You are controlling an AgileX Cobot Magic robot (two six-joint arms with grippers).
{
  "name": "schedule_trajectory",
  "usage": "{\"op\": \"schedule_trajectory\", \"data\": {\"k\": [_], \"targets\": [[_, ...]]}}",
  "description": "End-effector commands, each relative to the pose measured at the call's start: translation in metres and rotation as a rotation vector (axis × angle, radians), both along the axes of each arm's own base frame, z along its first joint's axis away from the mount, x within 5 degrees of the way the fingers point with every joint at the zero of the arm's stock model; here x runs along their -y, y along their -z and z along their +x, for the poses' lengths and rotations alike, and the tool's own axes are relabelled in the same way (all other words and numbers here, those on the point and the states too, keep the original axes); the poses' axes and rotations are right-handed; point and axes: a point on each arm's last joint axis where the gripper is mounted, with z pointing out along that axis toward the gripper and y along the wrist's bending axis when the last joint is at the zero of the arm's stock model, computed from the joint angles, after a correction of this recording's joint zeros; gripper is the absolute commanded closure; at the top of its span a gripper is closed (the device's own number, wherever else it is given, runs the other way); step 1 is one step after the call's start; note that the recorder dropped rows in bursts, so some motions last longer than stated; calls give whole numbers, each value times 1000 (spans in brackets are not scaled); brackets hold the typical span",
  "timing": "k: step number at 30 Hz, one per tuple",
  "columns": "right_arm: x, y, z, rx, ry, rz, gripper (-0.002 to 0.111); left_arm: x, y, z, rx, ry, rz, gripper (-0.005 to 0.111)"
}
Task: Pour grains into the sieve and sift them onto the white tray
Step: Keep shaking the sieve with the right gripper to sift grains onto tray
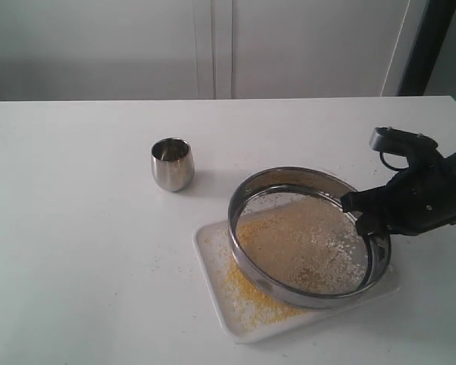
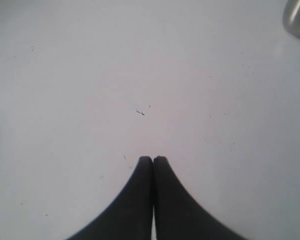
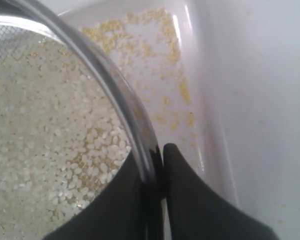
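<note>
Table w/ white tray at ~5 o'clock. Wide sieve over it, shiny steel rim. Pale + yellow grains within rim, yellow pile on tray at sieve's 7. R claw pinches rim at 3. L claw closed tight, empty.

Exterior view. Flat rectangular white plastic tray: largely hidden under the wide round steel-rimmed wire-mesh sieve; the corner below the black right gripper is in view. Fine yellow and whitish grains: whitish lie on mesh, yellow outside the rim on tray; cannot tell whether yellow within the rim lies on mesh or on tray.
Right wrist view: sieve rim is blurred where the fingers pinch it.
Left wrist view: small rounded steel cup, ahead of the black left gripper, is cut by the frame corner.
</note>
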Motion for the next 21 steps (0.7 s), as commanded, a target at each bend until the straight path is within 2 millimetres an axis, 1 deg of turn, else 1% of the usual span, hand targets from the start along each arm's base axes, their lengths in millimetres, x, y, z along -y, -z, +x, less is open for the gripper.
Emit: {"op": "schedule_trajectory", "data": {"k": [1,3,4,6,8,9,10,12,13,15,17,18,19,21], "targets": [[-10,-12,1,15,79,65,108,0,2,-1,-2,0,-8,107],[-26,-12,-2,24,8,48,108,0,2,-1,-2,0,-8,107],[-28,-11,-3,29,-24,24,108,0,2,-1,-2,0,-8,107],[-22,-11,-2,30,-6,-27,108,0,2,-1,-2,0,-8,107],[-8,-14,0,20,119,-32,108,0,2,-1,-2,0,-8,107],[-8,-15,0,9,158,-13,108,0,2,-1,-2,0,-8,107],[-10,-16,0,9,154,-4,108,0,2,-1,-2,0,-8,107],[-27,-16,-4,23,41,-24,108,0,2,-1,-2,0,-8,107],[-30,-17,-5,35,7,-43,108,0,2,-1,-2,0,-8,107],[-24,-17,-4,40,40,-65,108,0,2,-1,-2,0,-8,107],[-14,-18,-1,23,142,-47,108,0,2,-1,-2,0,-8,107],[-14,-18,-1,14,167,-27,108,0,2,-1,-2,0,-8,107],[-21,-17,-3,4,136,-14,108,0,2,-1,-2,0,-8,107],[-32,-17,-7,16,8,-47,108,0,2,-1,-2,0,-8,107]]}}
